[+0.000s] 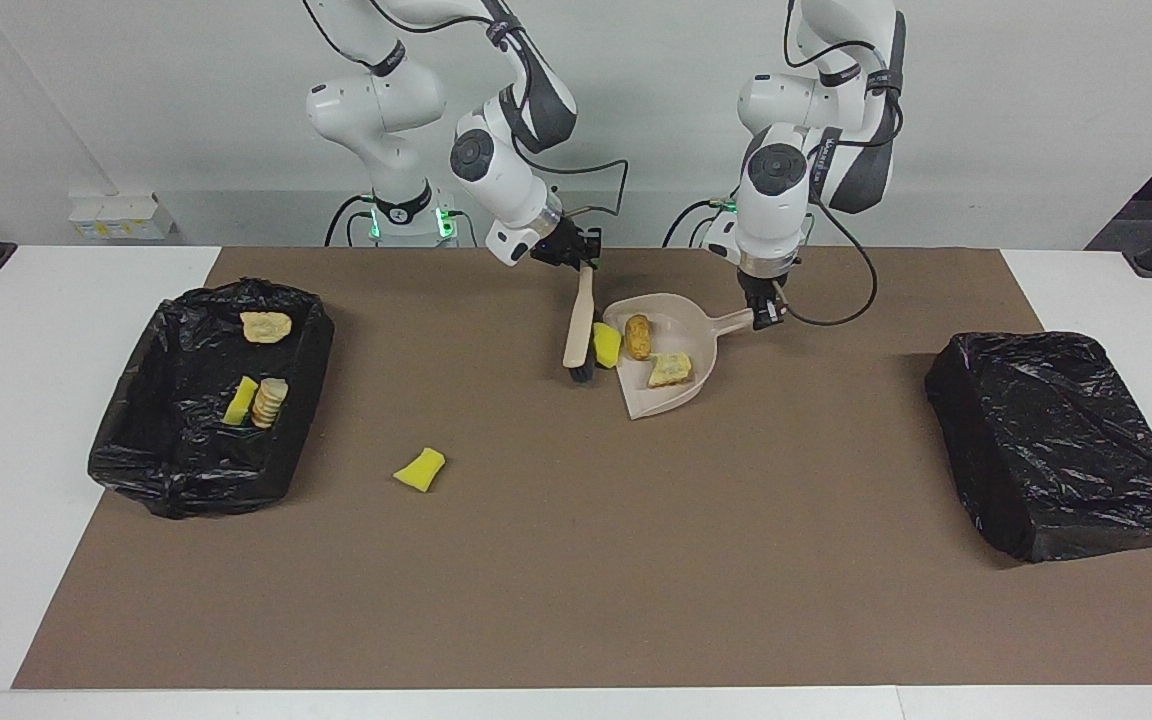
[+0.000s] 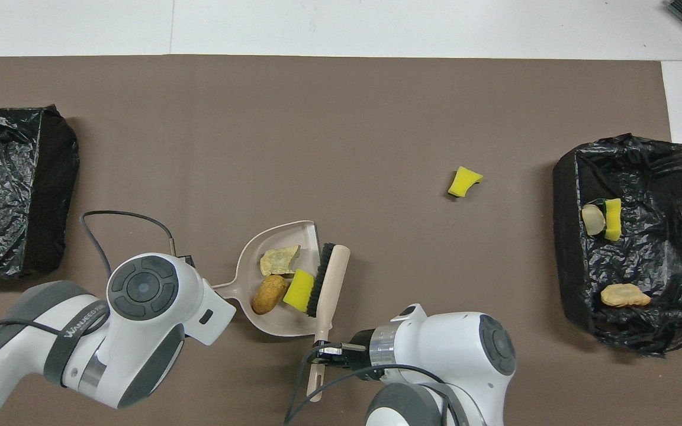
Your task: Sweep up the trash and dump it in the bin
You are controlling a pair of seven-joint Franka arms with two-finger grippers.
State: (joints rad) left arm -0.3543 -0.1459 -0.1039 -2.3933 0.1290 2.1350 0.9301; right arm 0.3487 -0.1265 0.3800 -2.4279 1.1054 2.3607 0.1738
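Observation:
My right gripper is shut on the handle of the beige brush, which leans down with its black bristles at the mouth of the beige dustpan. The bristles press a yellow sponge chunk just inside the pan's lip, against a golden-brown bread piece. A pale wad also lies in the pan. My left gripper is shut on the dustpan's handle; in the overhead view the arm hides it. Another yellow sponge chunk lies loose on the mat, farther from the robots.
A black-lined bin at the right arm's end holds a yellow chunk and two pale pieces. A second black-bagged box sits at the left arm's end. A brown mat covers the table.

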